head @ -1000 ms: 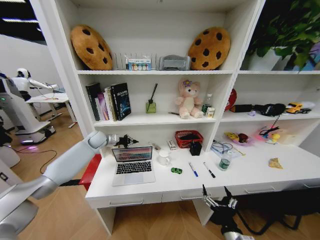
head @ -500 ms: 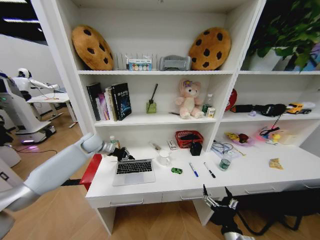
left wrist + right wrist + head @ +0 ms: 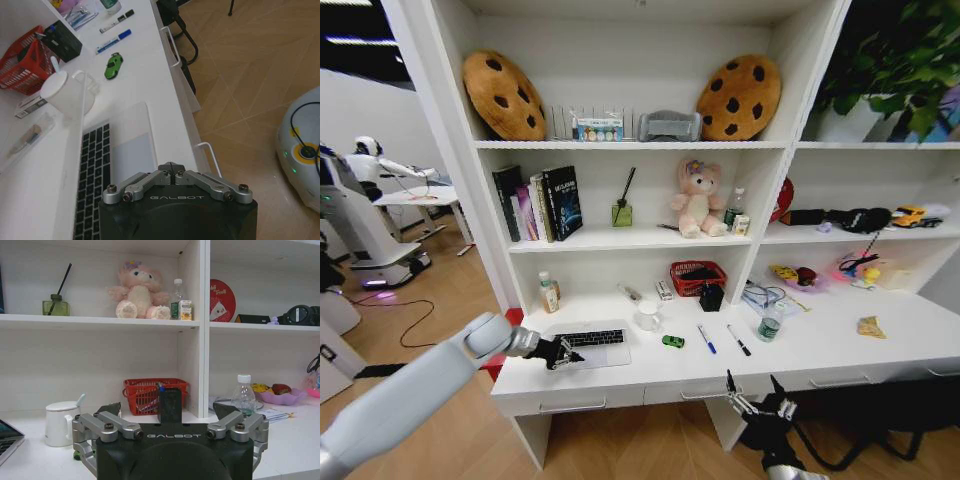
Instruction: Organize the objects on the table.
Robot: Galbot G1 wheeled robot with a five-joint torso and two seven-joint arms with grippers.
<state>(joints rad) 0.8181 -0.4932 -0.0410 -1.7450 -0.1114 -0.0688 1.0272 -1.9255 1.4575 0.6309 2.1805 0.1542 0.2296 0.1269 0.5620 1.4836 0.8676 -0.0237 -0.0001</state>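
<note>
robot lab | another robot (image 3: 365,215) behind | staged shelving (image 3: 640,150), plush toys

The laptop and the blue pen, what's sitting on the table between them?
In the head view, a tiny green toy car lies between the laptop and the blue pen. The white mug stands a bit farther back.

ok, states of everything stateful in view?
laptop, lid partly down, not shut, keyboard showing
left claw, shut, at the laptop's front left
right claw, open, empty, low in front of the drawers
drawers, shut
bottle, upright, capped
mug, upright
</note>
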